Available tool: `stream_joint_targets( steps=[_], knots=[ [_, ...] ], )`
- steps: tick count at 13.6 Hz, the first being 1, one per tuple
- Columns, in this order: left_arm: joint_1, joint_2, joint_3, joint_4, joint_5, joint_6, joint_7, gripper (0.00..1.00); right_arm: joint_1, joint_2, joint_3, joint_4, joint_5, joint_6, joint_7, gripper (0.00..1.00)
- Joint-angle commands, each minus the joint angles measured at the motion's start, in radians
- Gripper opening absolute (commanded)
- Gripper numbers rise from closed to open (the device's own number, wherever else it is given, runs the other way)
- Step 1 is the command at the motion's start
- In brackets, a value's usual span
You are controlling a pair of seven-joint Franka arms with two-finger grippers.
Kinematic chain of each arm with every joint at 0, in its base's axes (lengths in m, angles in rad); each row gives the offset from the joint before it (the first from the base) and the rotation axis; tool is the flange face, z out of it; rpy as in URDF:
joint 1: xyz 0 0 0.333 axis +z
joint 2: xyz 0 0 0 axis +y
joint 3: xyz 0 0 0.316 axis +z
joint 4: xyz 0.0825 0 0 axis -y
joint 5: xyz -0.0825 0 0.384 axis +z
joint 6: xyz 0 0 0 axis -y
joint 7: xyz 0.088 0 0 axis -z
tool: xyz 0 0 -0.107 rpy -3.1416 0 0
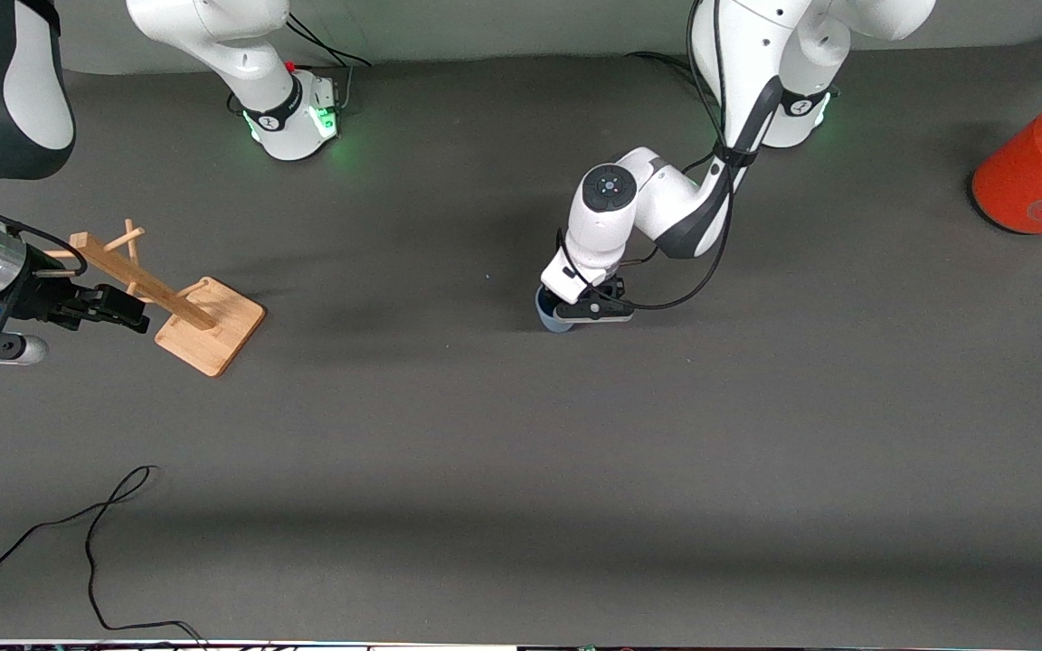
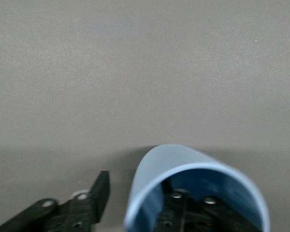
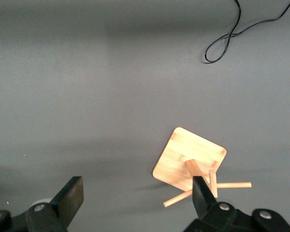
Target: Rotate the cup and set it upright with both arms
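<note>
cup at mid-table, under my left gripper

cup (image 2: 193, 188) looks light, stiff, slick; i'd grip at rim. left gripper (image 2: 140, 203) spread, one finger inside, not pinching. right gripper (image 3: 135, 203) spread, waits over wooden rack (image 3: 191, 164).

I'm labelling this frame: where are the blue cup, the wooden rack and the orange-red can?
blue cup (image 2: 150, 179): left wrist view, outer wall near the rim.
wooden rack (image 1: 218, 330): front view, square base plate.
orange-red can (image 1: 1032, 176): front view, side wall.
</note>
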Motion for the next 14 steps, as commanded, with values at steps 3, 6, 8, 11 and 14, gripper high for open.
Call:
stream_joint_targets(
  steps=[3,6,8,11,14],
  knots=[
    [-0.003,-0.144,0.005,0.014,-0.009,-0.197,0.016,1.0,0.007,-0.016,-0.006,-0.015,-0.012,0.037,0.011,1.0],
    [0.007,-0.288,0.005,0.029,-0.047,-0.378,0.014,1.0,0.007,-0.017,-0.006,-0.015,-0.005,0.039,0.011,1.0],
    [0.042,-0.382,0.016,0.06,-0.08,-0.539,0.023,1.0,0.007,-0.017,-0.006,-0.016,-0.002,0.044,0.011,1.0],
    [0.183,-0.503,0.016,0.092,-0.083,-0.725,0.141,1.0,0.01,-0.021,-0.006,-0.016,-0.002,0.044,0.011,1.0],
    [0.338,-0.537,0.019,0.17,-0.082,-0.902,0.337,1.0,0.009,-0.023,-0.006,0.005,-0.008,0.041,-0.004,1.0]
  ],
)
